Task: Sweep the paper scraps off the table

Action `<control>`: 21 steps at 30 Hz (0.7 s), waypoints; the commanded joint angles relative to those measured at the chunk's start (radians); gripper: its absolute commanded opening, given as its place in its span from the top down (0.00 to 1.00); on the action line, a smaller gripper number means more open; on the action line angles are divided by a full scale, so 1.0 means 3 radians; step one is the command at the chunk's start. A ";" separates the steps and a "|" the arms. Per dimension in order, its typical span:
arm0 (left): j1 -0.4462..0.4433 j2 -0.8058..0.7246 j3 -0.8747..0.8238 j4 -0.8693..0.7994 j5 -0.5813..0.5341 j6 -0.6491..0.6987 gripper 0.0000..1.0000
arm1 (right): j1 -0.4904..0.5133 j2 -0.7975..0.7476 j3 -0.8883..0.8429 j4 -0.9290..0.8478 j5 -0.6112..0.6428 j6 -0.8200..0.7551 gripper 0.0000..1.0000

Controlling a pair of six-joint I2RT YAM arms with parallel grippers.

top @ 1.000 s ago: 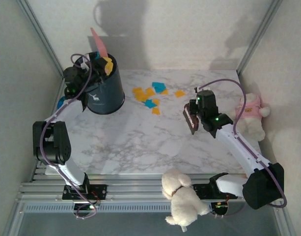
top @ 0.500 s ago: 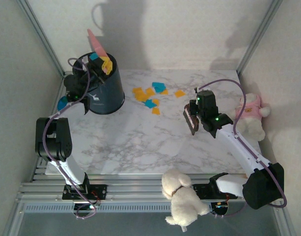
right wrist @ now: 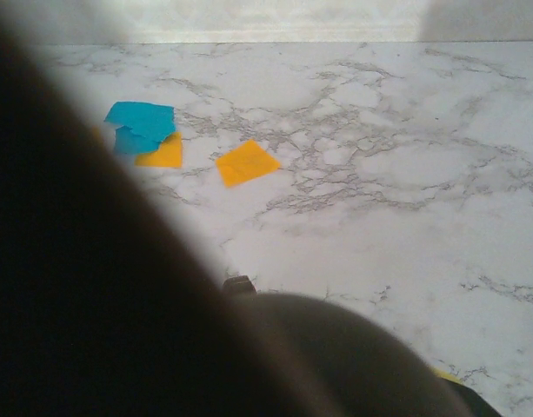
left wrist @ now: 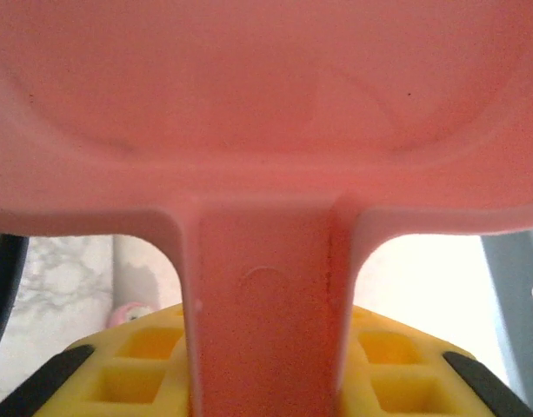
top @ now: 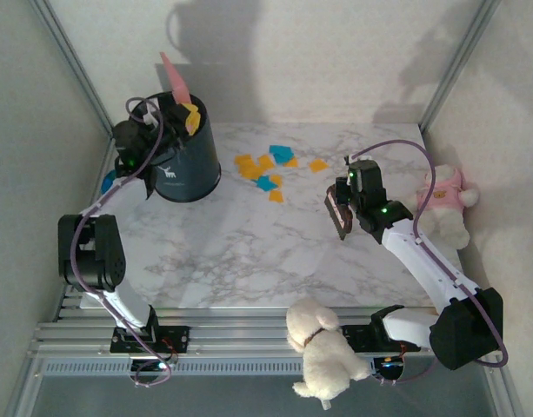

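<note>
The left gripper (left wrist: 264, 375) clamps the pink dustpan (left wrist: 266, 104) above the dark bin (top: 189, 167), apparently emptying it, while the right gripper (top: 344, 203), closed on a brush (top: 338, 217), waits near the paper scraps (top: 266, 170) lying mid-back on the table (top: 249, 256), which look to need another sweep.

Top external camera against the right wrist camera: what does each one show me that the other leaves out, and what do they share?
From above: the dark blue round bucket, the pink plastic dustpan held at its handle by the left gripper, the right gripper holding a brown brush, a white plush dog and a pink-shirted plush toy. The wrist camera adds fine grey veining up close, behind a dark blur. Shared: the white marble table and the teal and orange paper scraps lying on it.
</note>
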 commanded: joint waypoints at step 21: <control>-0.0777 -0.0370 0.1517 -0.3895 -0.1500 0.3851 1.00 | -0.0039 -0.0140 -0.0078 0.0231 -0.0081 0.0101 1.00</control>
